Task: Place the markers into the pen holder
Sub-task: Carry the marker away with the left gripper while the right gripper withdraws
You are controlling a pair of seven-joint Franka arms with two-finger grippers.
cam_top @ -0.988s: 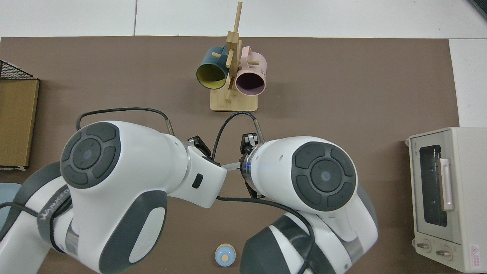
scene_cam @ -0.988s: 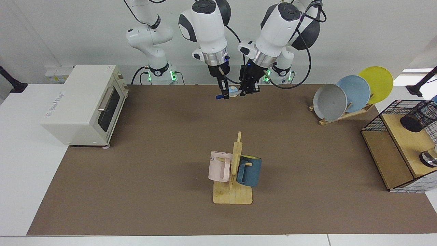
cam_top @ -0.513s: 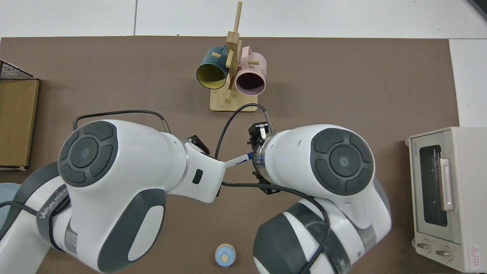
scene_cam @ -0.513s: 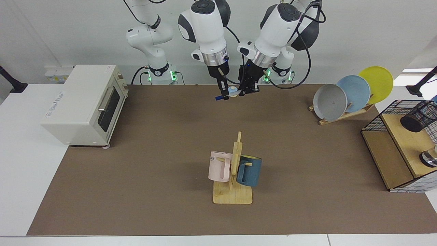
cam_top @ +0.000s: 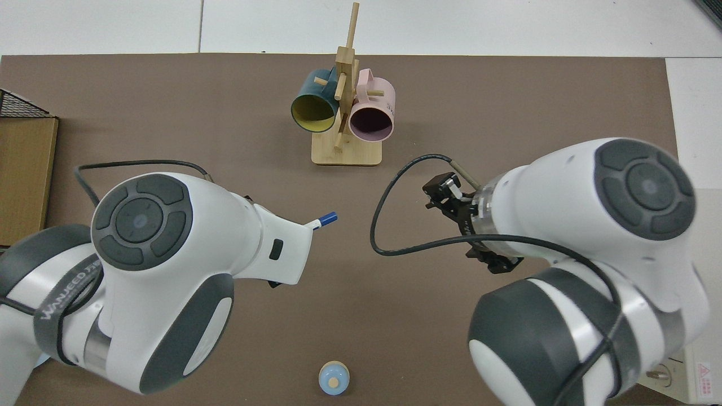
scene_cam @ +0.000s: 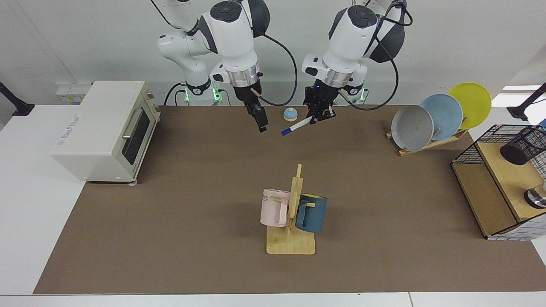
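Facing view
left gripper (scene_cam: 319, 117): above the mat's far edge, clamped on the white end of the marker (scene_cam: 296, 126); blue cap slants toward 8 o'clock.
right gripper (scene_cam: 260, 121): at 9 o'clock of the marker, apart from it; finger gap cannot be told.
pen holder (scene_cam: 524, 145): far off at 3 o'clock, upright on the wire rack (scene_cam: 477, 147).

Top view
marker (cam_top: 325, 218): only the blue tip shows past the left arm's wrist.
mug stand (cam_top: 345, 152): at 12 o'clock of the tip.
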